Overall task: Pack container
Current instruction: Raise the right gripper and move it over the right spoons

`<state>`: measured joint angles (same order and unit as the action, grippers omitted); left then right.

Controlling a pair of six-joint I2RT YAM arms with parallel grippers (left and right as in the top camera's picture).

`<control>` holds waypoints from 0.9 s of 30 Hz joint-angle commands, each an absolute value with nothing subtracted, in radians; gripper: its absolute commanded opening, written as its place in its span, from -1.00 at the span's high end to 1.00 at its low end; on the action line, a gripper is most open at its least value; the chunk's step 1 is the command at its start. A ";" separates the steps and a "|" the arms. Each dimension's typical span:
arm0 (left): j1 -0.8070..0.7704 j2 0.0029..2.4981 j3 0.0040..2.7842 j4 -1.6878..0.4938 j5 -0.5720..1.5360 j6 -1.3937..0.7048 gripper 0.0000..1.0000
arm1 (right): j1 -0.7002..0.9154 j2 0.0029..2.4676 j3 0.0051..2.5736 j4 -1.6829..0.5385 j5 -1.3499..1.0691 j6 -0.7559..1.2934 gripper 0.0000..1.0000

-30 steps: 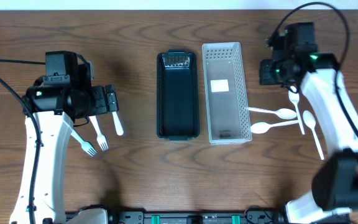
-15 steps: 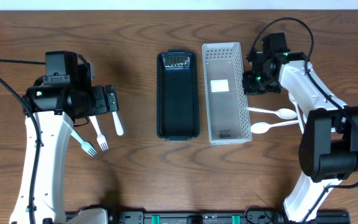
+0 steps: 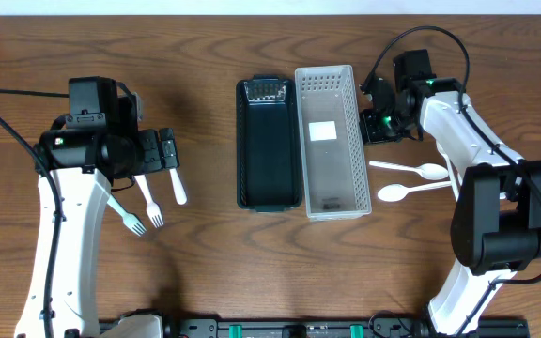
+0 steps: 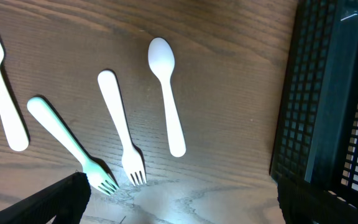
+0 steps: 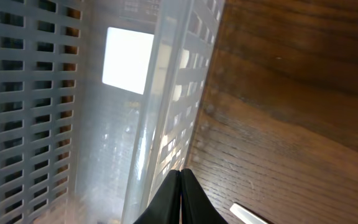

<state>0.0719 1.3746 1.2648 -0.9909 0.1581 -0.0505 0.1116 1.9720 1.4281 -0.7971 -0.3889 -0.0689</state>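
A black basket [image 3: 243,141] and a white perforated basket [image 3: 356,141] lie side by side at the table's middle, their long walls touching. Both look empty apart from a label in the white one. My right gripper [image 3: 371,126] is shut, its tips [image 5: 180,172] against the outside of the white basket's right wall [image 5: 166,93]. My left gripper [image 3: 165,150] hangs open over loose cutlery at the left: a white spoon [image 4: 166,93], a white fork [image 4: 120,124], a mint-green fork [image 4: 67,143] and another white fork [image 4: 2,93]. Nothing lies between its fingers [image 4: 61,199].
Two white spoons [image 3: 411,170] [image 3: 409,192] lie right of the white basket, just below my right gripper. A further white utensil [image 3: 453,176] lies partly under the right arm. The black basket's wall [image 4: 328,93] fills the right side of the left wrist view.
My right arm swung left to the white basket's right wall, and the basket slid left until it met the black basket. The left arm has not moved.
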 commanded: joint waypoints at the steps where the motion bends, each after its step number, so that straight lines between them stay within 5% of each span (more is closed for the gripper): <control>1: 0.076 1.376 1.291 -0.994 0.165 -0.037 -0.96 | 0.121 1.973 1.445 -0.796 -0.442 -0.095 0.90; 6: 0.076 1.376 1.291 -0.994 0.165 -0.037 -0.96 | 0.121 1.973 1.445 -0.796 -0.459 -0.095 0.85; 9: 0.076 1.376 1.291 -0.994 0.165 -0.037 -0.96 | 0.120 1.973 1.445 -0.796 -0.404 -0.094 0.64; 16: 0.076 1.376 1.291 -0.994 0.165 -0.037 -0.96 | 0.079 1.958 1.456 -0.814 0.096 0.191 0.21; 17: 0.076 1.376 1.291 -0.994 0.165 -0.037 -0.96 | 0.068 1.949 1.467 -0.826 0.126 0.197 0.13; 20: 0.076 1.376 1.291 -0.994 0.165 -0.037 -0.96 | 0.023 1.888 1.552 -0.910 0.161 0.183 -0.65; 22: 0.076 1.376 1.291 -0.994 0.165 -0.037 -0.96 | 0.000 1.847 1.614 -0.984 0.147 0.154 -0.99; 27: 0.076 1.376 1.291 -0.994 0.165 -0.037 -0.96 | -0.046 1.725 1.720 -1.168 0.081 0.097 -0.99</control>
